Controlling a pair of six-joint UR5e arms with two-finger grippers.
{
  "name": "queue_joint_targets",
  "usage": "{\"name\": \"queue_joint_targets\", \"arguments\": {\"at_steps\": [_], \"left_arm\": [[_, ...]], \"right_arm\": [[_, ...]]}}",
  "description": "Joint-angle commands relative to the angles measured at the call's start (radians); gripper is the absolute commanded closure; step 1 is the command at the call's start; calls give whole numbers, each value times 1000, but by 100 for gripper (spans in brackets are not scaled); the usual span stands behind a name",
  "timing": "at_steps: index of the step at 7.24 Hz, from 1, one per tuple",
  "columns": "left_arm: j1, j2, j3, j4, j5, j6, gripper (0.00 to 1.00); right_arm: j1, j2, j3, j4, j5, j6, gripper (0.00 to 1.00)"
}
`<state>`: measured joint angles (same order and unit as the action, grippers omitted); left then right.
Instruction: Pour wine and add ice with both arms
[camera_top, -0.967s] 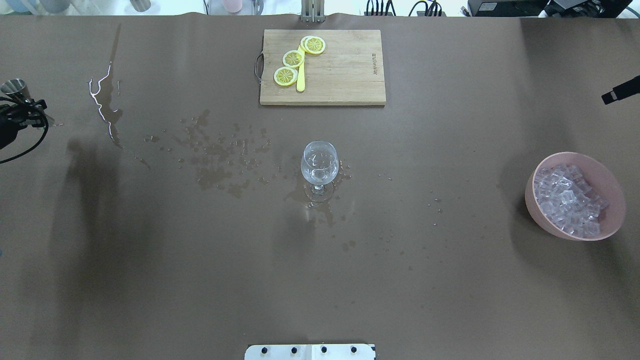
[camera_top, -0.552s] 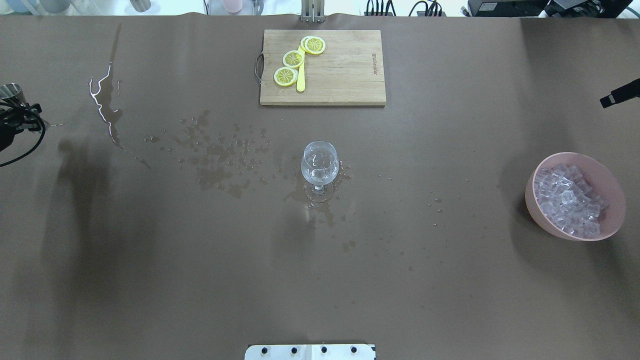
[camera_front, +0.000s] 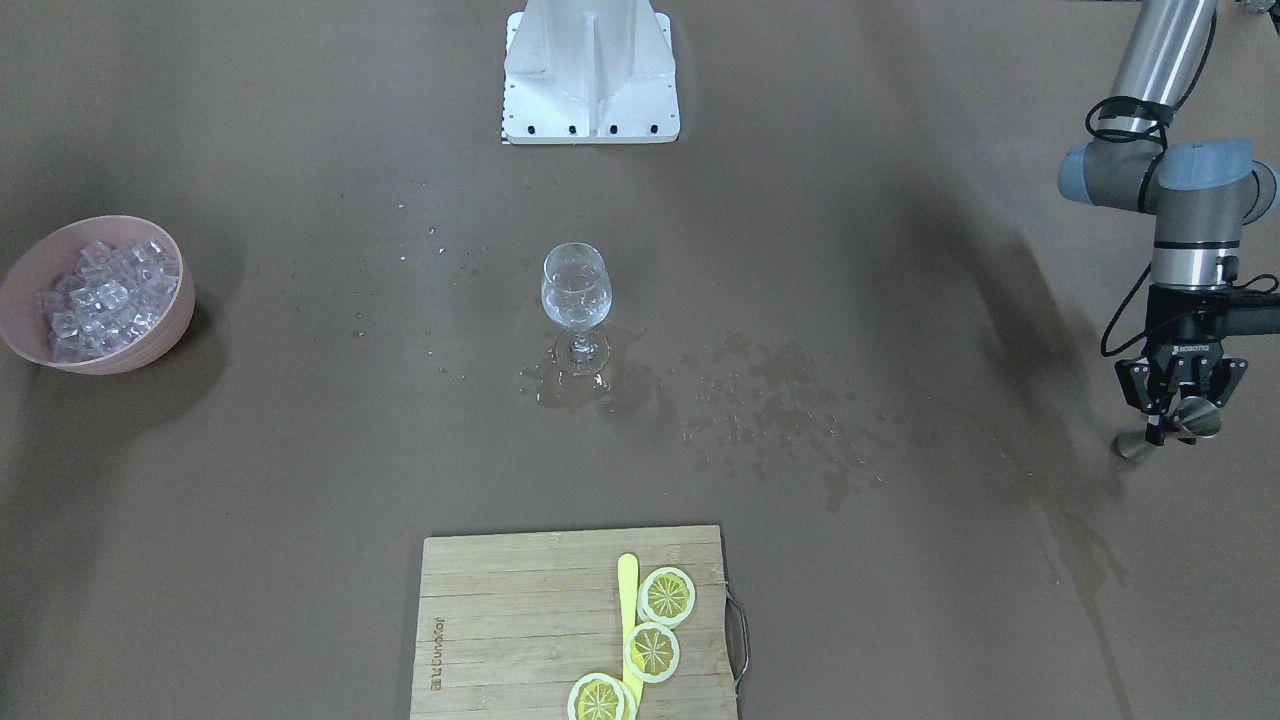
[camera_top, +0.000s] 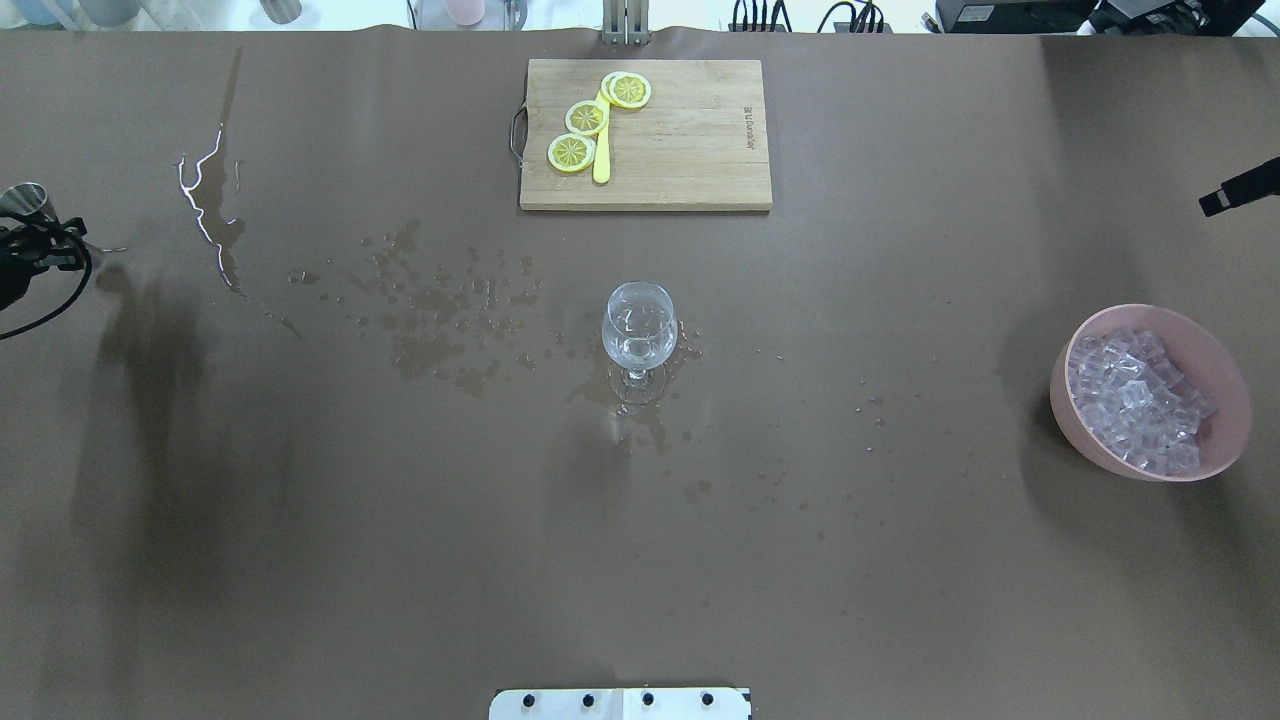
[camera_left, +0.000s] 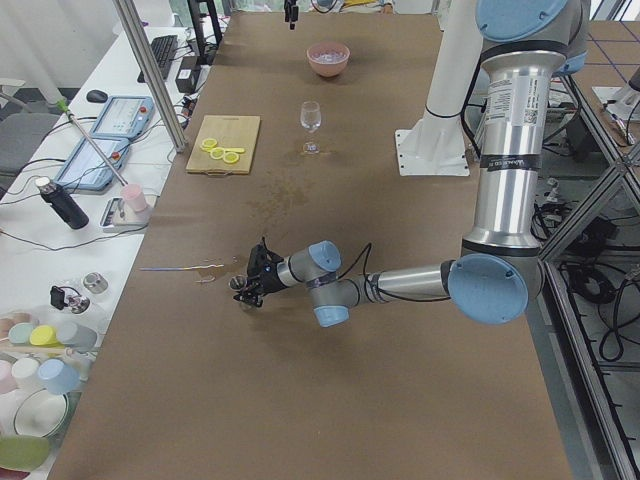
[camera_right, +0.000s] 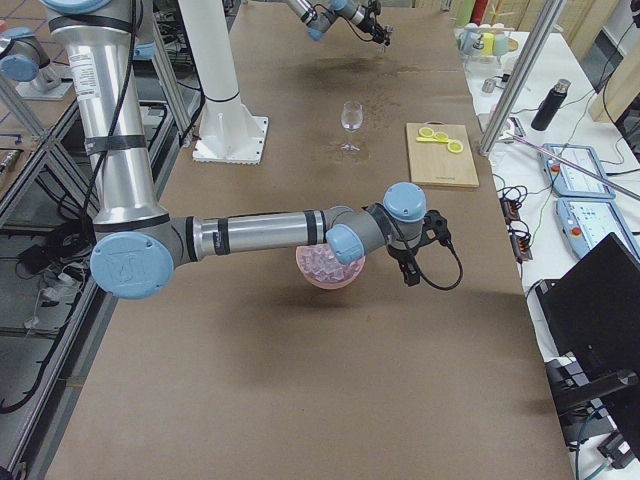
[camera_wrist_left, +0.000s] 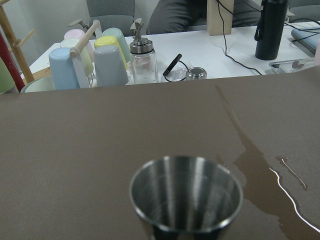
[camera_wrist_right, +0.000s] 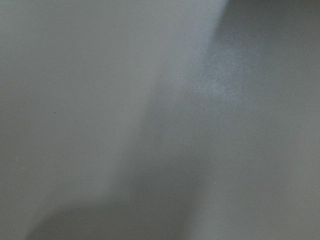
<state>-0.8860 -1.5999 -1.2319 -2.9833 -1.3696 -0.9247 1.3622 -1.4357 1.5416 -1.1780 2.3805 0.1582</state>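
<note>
Left pincer: my left gripper (camera_front: 1181, 395) is opening round a steel cup (camera_wrist_left: 186, 197), far out at 9 o'clock from the wine glass (camera_top: 639, 325). The cup is upright and looks empty to me.
Right pincer: only the tip of the right gripper (camera_top: 1238, 187) shows, at about 2 o'clock from the glass. I cannot tell whether it is open or closed, and its wrist view is a grey blur.
Wine: a little clear wine (camera_top: 637, 348) lies in the bottom of the glass, mid-table.
Ice: the ice (camera_top: 1135, 400) is heaped in the pink bowl (camera_top: 1215, 345) at 3 o'clock from the glass. I make out none in the glass.
Risk, wet table: puddles (camera_top: 440, 330) run from 9 o'clock right up to the glass foot. I judge a nudge could slide it.
Risk, cubes: they are small and look slick. A pinch could squirt one out, and a high drop could tip the glass.
Risk, blind side: with that wrist view useless, I could misjudge depth over the bowl.
</note>
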Motion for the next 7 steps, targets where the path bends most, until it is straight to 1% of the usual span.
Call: {"name": "queue_joint_targets", "arguments": {"at_steps": [1, 2, 3, 4, 5, 6, 7], "left_arm": [[1, 2, 6, 0, -9, 0, 21], [1, 2, 8, 0, -11, 3, 1], [1, 12, 9, -3, -41, 9, 1], [-1, 43, -6, -13, -116, 10, 1], [-5, 81, -50, -26, -208, 10, 1], [-17, 141, -105, -31, -306, 10, 1], [-86, 176, -138, -29, -453, 12, 1]], "right_arm": [[0, 0, 2, 0, 2, 1, 0], [0, 0, 5, 0, 2, 1, 0], [0, 0, 9, 1, 2, 12, 0], [0, 0, 20, 1, 3, 38, 0], [0, 0, 26, 1, 0, 38, 0], [0, 1, 43, 1, -7, 38, 0], [-6, 8, 45, 1, -15, 53, 0]]}}
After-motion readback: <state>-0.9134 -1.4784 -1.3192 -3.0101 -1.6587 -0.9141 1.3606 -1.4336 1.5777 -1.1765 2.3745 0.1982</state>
